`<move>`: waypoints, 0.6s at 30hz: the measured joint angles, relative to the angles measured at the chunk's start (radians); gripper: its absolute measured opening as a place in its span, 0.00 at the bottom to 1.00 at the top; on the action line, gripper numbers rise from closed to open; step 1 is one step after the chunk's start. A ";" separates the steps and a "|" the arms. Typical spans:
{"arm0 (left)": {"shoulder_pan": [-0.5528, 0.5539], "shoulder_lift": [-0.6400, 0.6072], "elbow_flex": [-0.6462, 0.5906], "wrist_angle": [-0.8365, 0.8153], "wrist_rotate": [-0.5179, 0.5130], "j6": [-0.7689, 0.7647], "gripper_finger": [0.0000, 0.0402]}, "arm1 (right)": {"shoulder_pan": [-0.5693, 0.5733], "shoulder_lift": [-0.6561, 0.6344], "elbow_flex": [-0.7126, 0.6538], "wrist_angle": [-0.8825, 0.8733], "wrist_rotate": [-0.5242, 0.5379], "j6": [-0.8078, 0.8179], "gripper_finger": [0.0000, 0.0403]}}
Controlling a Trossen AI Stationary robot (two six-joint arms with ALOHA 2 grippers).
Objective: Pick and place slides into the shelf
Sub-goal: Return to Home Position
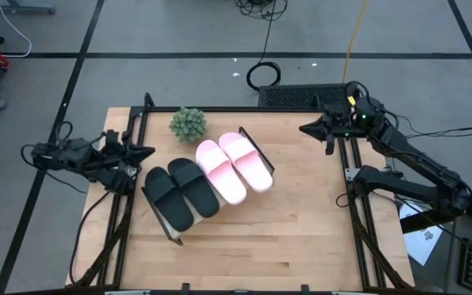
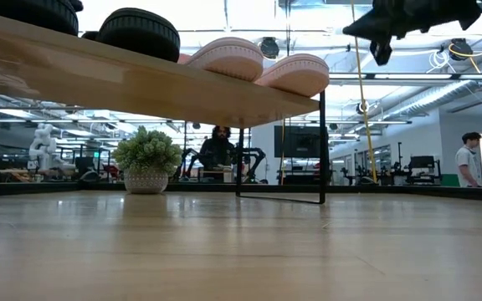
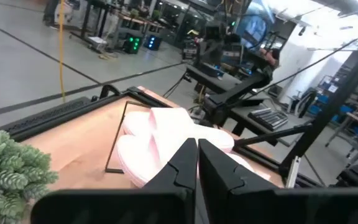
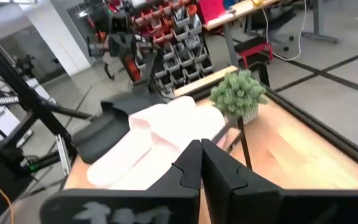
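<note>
All four slides sit on the shelf [image 2: 99,71], which lies at a slant across the middle of the worktop [image 1: 285,238]. The black pair [image 1: 180,192] is at the end nearer the left arm and the pink pair [image 1: 233,168] is at the other end. The inner black slide and the inner pink slide are just beside each other. All are soles down, each pair side by side. From table height the board stands raised on thin black wire frames, with the slides on top and open space beneath.

A small potted plant [image 1: 188,123] stands on the worktop near the far edge, close to the shelf but apart from it.

The left claw [image 1: 147,151] hangs over the left edge of the worktop, near the black pair but clear of it. Its fingers are pressed together with nothing between them.

The right claw [image 1: 303,128] hovers high near the far right corner, well apart from the pink pair and pointing in toward the middle. Its fingers are likewise closed tight and empty.

Beyond the worktop, one person [image 2: 217,144] is seated at a desk. A second person [image 2: 469,159] stands at the right of the room.
</note>
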 joint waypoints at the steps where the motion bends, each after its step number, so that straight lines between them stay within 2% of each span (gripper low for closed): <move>1: -0.003 -0.019 0.000 -0.012 -0.004 0.000 0.04 | 0.000 -0.002 -0.017 0.016 0.000 -0.004 0.00; 6: -0.004 -0.142 0.000 -0.077 -0.019 -0.014 0.04 | 0.000 -0.035 -0.168 0.242 -0.001 0.088 0.00; 11: -0.005 -0.136 -0.005 -0.101 0.027 -0.067 0.04 | 0.005 -0.072 -0.324 0.537 0.004 0.299 0.00; 14: -0.007 -0.133 -0.033 -0.141 0.038 -0.129 0.04 | 0.034 -0.094 -0.360 0.557 0.048 0.344 0.00; 18: -0.007 -0.136 -0.030 -0.109 0.052 -0.140 0.04 | 0.129 -0.100 -0.368 0.556 0.142 0.345 0.00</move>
